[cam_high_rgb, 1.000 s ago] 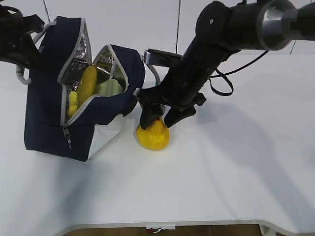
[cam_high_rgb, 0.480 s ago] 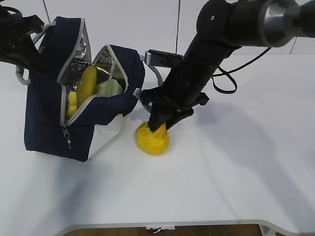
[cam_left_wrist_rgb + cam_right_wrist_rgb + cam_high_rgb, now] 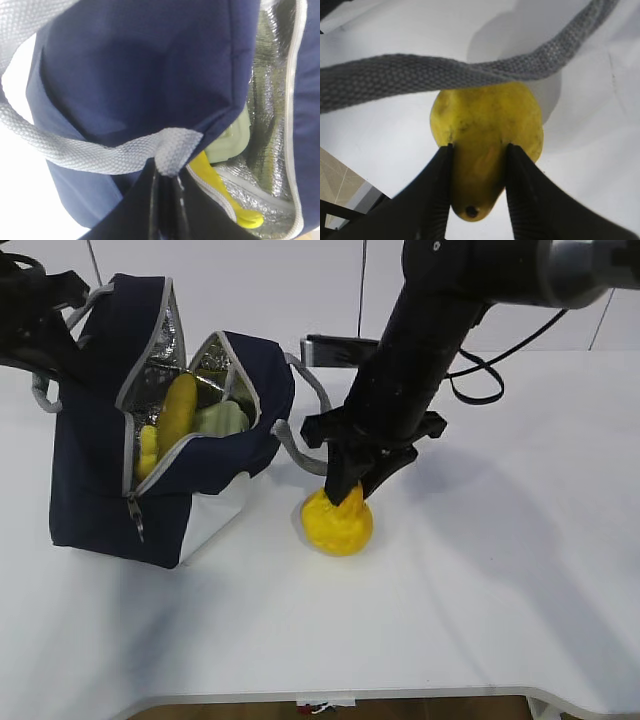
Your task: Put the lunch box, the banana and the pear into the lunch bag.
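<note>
A: What is in the room?

B: A big white counter (image 3: pixel 500 600). It is smooth, with soft grey shadows on it.

A: And behind it?

B: A white wall (image 3: pixel 280 290) made of panels, with thin dark lines running up between them.

A: Can you see the floor?

B: Just a brown strip (image 3: pixel 420 707) under the counter's front edge.

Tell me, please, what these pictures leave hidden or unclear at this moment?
- Left gripper: fingertips hard to make out against the dark lunch bag in the exterior view.
- Lunch box: mostly hidden by the bag's walls and the banana.
- Pear: whether it still touches the table, hidden by its own bulk.
</note>
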`<state>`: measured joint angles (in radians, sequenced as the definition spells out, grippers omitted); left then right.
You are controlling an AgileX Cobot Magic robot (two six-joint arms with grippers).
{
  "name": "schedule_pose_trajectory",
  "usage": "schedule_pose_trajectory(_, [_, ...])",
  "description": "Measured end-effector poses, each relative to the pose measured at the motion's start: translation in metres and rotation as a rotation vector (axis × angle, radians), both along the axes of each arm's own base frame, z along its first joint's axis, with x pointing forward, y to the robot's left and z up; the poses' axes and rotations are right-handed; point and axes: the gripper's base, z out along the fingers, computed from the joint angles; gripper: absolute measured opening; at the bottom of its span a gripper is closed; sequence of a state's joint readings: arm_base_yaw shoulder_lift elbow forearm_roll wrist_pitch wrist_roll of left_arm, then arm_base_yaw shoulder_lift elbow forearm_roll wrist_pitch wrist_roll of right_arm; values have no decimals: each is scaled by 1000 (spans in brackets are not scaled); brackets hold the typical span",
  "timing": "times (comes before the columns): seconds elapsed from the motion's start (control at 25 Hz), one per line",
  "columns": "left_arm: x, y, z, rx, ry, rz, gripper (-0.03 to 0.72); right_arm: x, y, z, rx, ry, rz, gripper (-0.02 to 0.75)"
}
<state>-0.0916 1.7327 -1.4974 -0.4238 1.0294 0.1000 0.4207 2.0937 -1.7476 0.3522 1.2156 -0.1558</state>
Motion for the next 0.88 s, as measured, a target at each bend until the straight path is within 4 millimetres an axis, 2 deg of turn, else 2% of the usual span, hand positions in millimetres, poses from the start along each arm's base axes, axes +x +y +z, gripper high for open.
schedule_pose_trajectory(0.2, [0,0,0,0,3,-2,-1,-11,-7,44,17,-70,-83,277])
schedule_pose_trajectory(0.4, [-2,0,-1,1,21,-9,-1,-36,-16,106,112,-171,-115,276])
schedule_pose_trajectory(0.52, [-3,0,-1,1,29,-13,-1,-46,-19,129,142,-213,-112,276])
schedule_pose_trajectory(0.68, [-5,-1,-2,1,58,-26,-1,-43,-17,139,196,-272,-132,276])
schedule_pose_trajectory(0.88, [-8,-3,-1,-31,80,-37,-1,-23,0,136,373,-347,-190,276])
